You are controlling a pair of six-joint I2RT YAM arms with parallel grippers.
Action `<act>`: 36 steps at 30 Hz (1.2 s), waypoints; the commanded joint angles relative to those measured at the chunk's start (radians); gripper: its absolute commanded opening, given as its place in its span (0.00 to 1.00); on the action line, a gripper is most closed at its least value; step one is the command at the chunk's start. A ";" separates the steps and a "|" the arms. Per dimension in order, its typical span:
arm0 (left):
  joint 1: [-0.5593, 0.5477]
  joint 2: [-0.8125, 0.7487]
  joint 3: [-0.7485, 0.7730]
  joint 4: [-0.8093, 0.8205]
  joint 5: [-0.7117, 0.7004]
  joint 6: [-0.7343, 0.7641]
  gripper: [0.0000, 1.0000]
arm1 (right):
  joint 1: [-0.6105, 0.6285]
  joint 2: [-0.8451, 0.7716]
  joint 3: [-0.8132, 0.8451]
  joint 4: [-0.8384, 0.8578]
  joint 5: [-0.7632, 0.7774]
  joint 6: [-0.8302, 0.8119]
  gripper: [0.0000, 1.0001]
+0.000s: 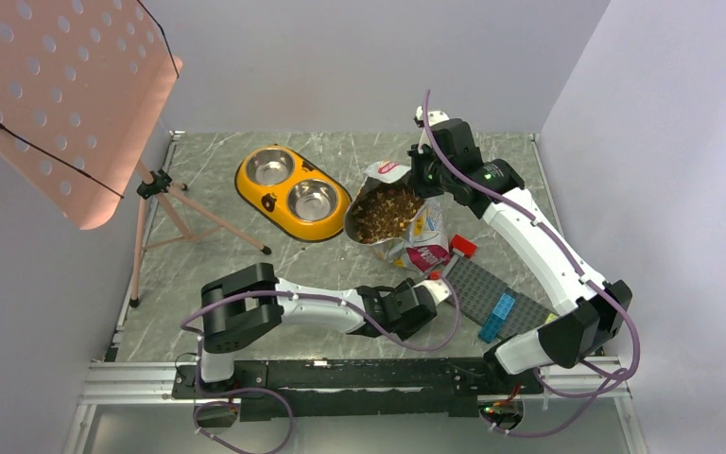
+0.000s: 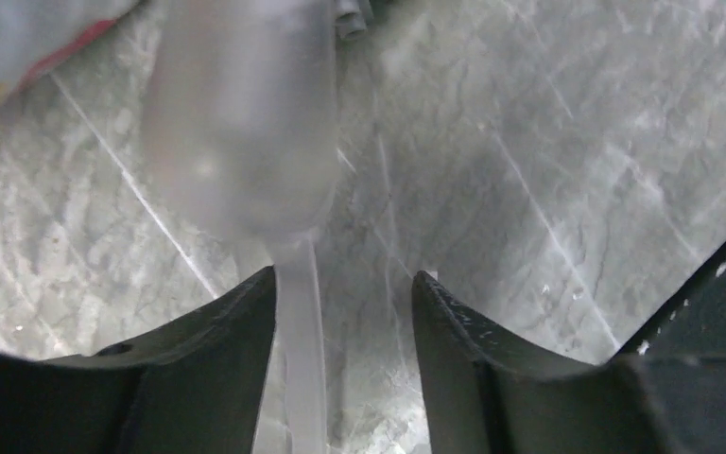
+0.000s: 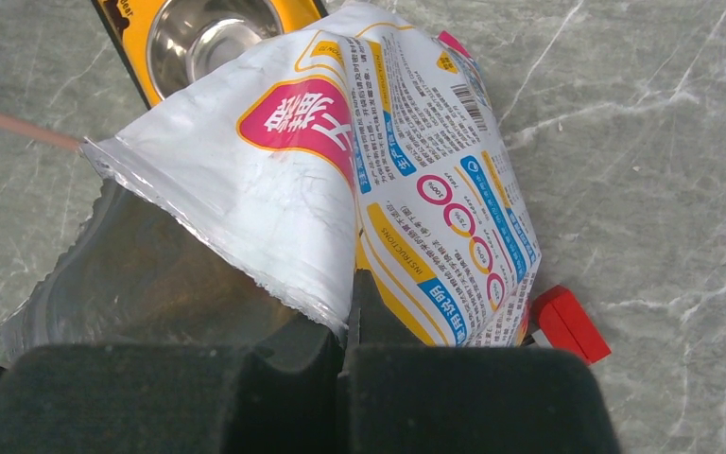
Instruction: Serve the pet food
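Toward the far edge of the surface (image 1: pixel 227 274), the bag (image 1: pixel 427 248) is pinched at its rim by the right pincer (image 3: pixel 350 326), kibble (image 1: pixel 383 213) exposed beside the yellow bowl (image 1: pixel 246 184). Left pincer (image 2: pixel 340 359) is seen slightly parted round a translucent utensil (image 2: pixel 246 123); closure is advised before dipping.

Grey marbled tabletop (image 1: pixel 340 151), veined in white, closed in by plain pale walls at the back (image 1: pixel 340 57), on the right (image 1: pixel 662 142) and on the left (image 1: pixel 19 312). At far left, a pink perforated panel (image 1: pixel 57 95), tilted, on a tripod (image 1: pixel 156 184) with pale pink legs and feet on the marble. Along the near edge, a silvery metal rail (image 1: pixel 132 378). Soft, even light, with only faint shadows.
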 commanded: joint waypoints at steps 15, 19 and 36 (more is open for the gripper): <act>0.078 -0.409 -0.412 -0.123 0.132 -0.137 0.00 | -0.051 -0.142 -0.074 0.030 -0.032 -0.007 0.00; 0.175 -0.617 -0.473 -0.128 0.313 -0.157 0.00 | -0.079 -0.158 -0.104 0.051 -0.046 -0.003 0.00; 0.870 -0.526 -0.647 0.592 1.201 -0.569 0.00 | -0.129 -0.188 -0.087 0.050 -0.084 -0.005 0.00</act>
